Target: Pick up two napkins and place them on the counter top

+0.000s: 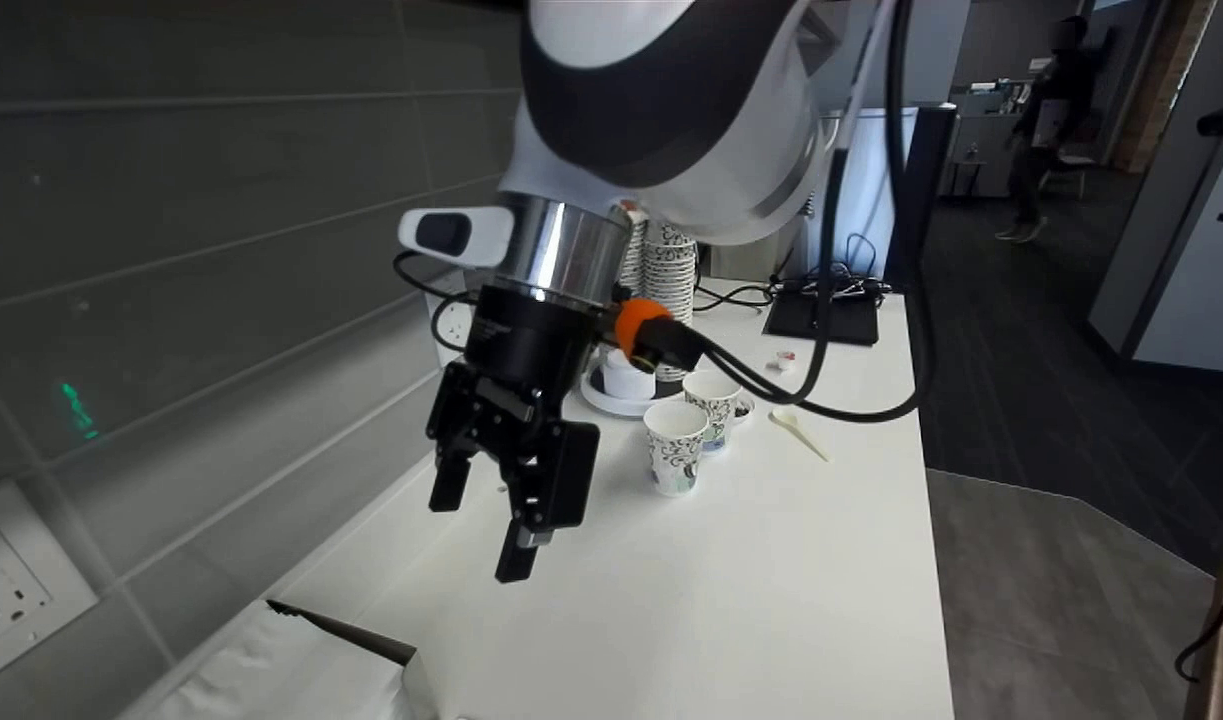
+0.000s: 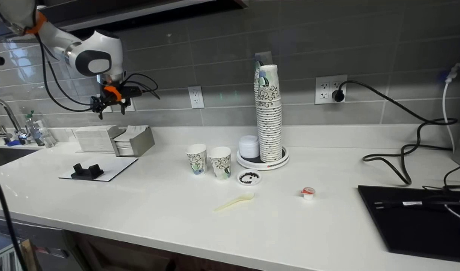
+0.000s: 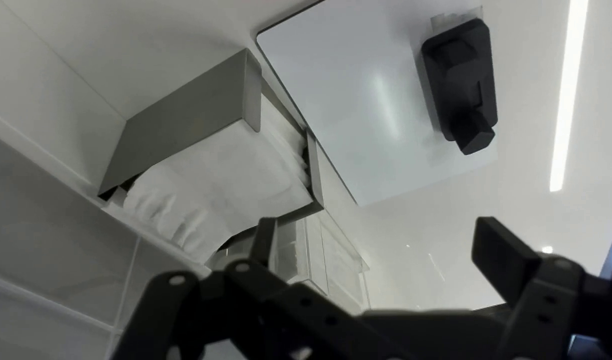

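Note:
White napkins lie stacked in a grey open holder on the counter by the wall. They show in both exterior views as napkins [image 1: 276, 672] and napkins [image 2: 134, 132], and in the wrist view as slightly rumpled napkins [image 3: 225, 170]. The white counter top [image 1: 761, 600] also shows as a long counter top [image 2: 158, 210] and as a bright counter top [image 3: 528, 195]. My gripper [image 2: 111, 112] is above the holders, apart from them. The gripper [image 1: 483, 520] is open with nothing between its fingers; the wrist view shows the gripper [image 3: 378, 240] wide apart, left finger overlapping the holder's edge.
A white box-like stack [image 2: 96, 139] stands beside the napkin holder. A black block [image 2: 87, 172] sits on a thin white board [image 2: 119, 162]. Two cups [image 2: 196, 160], tall cup stacks [image 2: 270, 124], a spoon [image 2: 235, 201] and a black tray [image 2: 421, 226] are farther along. A tiled wall [image 2: 230, 94] runs behind.

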Available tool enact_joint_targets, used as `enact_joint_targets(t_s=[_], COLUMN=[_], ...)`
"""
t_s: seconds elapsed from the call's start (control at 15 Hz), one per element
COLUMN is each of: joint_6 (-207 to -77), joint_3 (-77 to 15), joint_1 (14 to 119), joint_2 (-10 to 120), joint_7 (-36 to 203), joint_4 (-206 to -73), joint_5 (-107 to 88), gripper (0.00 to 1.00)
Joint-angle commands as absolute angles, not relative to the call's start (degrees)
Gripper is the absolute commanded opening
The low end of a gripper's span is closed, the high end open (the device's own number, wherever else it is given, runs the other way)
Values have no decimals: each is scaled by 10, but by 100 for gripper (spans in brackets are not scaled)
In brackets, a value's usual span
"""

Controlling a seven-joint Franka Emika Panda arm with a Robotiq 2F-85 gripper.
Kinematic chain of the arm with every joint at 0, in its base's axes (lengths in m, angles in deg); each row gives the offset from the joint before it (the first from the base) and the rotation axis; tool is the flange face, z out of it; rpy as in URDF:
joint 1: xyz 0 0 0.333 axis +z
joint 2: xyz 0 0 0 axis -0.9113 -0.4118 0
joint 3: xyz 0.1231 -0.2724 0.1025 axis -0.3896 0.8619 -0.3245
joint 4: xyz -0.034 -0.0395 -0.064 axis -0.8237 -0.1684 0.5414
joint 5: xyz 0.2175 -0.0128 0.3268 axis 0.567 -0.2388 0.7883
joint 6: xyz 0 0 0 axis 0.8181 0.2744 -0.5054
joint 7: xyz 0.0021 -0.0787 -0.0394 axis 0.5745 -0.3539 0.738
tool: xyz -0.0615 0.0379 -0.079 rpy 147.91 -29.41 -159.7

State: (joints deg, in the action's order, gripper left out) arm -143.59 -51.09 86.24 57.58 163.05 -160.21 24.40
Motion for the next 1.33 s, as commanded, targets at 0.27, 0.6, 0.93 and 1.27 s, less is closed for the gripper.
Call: enact_joint_targets(t_s=[0.27, 0.6, 0.93, 1.27], joint_6=[-1430, -1420, -1412, -1393], joint_3=[-548, -566, -567, -567], joint_1=[863, 873, 889, 894], joint_2=[396, 311, 252, 207], joint_7=[1590, 1594, 1590, 1596], joint_4=[-1425, -1331, -1262, -1209], joint_5=[104, 39, -15, -42], gripper=[100, 100, 100, 87])
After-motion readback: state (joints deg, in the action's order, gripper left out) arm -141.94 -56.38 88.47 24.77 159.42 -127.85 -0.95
